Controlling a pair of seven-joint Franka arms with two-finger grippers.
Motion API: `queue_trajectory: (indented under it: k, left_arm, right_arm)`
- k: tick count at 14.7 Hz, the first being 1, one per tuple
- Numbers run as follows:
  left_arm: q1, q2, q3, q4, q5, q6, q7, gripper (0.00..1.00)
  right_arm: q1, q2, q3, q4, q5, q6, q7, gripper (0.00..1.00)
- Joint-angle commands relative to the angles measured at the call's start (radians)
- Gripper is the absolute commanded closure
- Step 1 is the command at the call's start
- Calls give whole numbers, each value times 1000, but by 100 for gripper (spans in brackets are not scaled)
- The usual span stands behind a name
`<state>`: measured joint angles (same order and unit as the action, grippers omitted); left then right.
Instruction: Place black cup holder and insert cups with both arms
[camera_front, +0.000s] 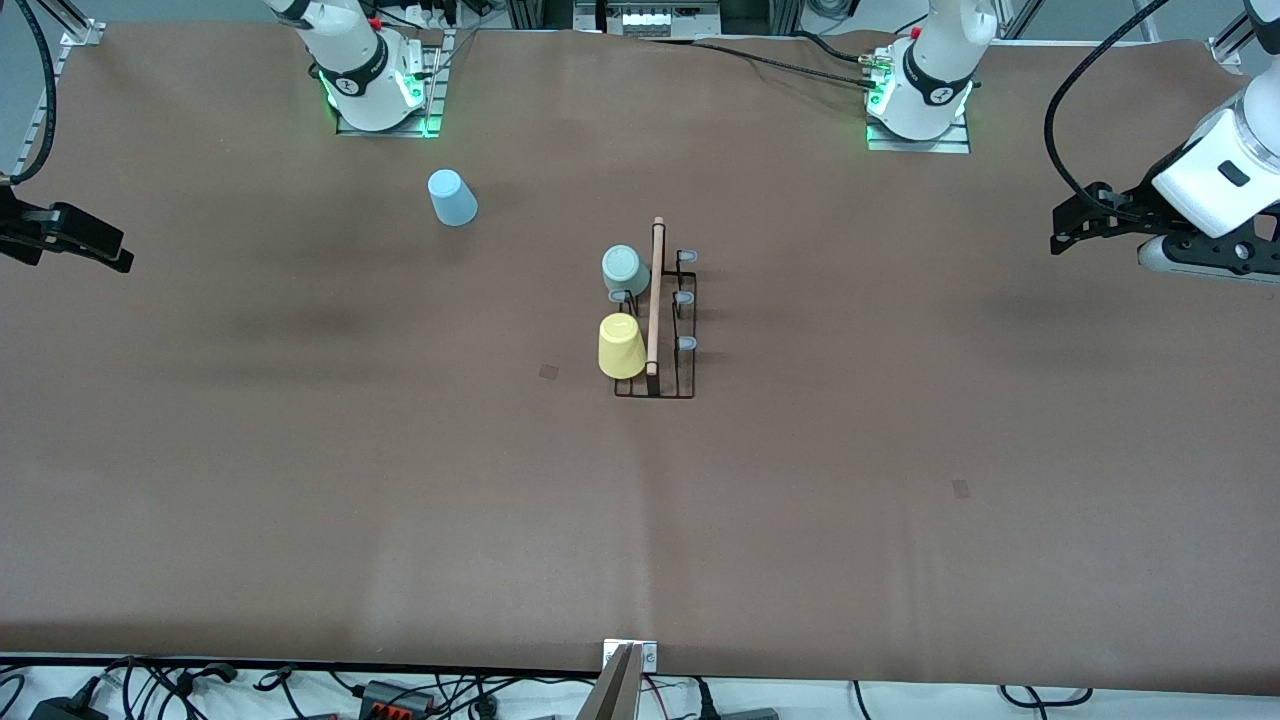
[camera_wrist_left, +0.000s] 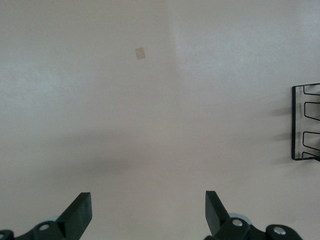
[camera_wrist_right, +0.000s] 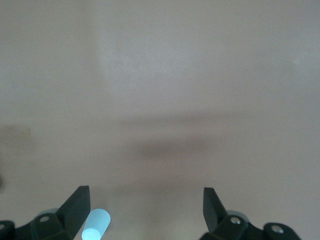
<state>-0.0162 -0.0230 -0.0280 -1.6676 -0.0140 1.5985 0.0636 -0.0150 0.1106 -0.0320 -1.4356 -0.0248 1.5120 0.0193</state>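
The black cup holder (camera_front: 662, 330) stood near the middle of the tabletop, its wooden rod handle (camera_front: 655, 297) running from the robots' edge toward the front camera's edge. Two cups sat upside down on pegs on the side facing the right arm's end: the pale green cup (camera_front: 624, 270) nearer the robots' edge, the yellow cup (camera_front: 620, 346) just beside it, nearer the front camera. The three grey-tipped pegs (camera_front: 685, 298) on the side toward the left arm's end were bare. The light blue cup (camera_front: 452, 198) stood upside down on the table, well apart from the rack, toward the corner where the right arm's base stood. In the left wrist view a corner of the holder (camera_wrist_left: 306, 122) showed at the margin.

The left gripper (camera_front: 1062, 228) hung above the table's edge at the left arm's end, fingers spread and empty (camera_wrist_left: 148, 214). The right gripper (camera_front: 118, 260) hung over the edge at the right arm's end, fingers likewise parted with nothing between them (camera_wrist_right: 146, 212); the blue cup (camera_wrist_right: 96, 225) showed below one finger.
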Motion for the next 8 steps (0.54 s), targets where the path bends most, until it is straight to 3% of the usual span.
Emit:
queue_trajectory:
  k: [1,8]
  left_arm:
    - [-4,-2,5,11,-20,-14,16,0]
    - [-2,-2,6,11,-20,-29,10,0]
  right_arm:
    - [-2,6,-2,17,-7,-3,-21,0]
    - [-2,6,-2,15,-6,-3,-21,0]
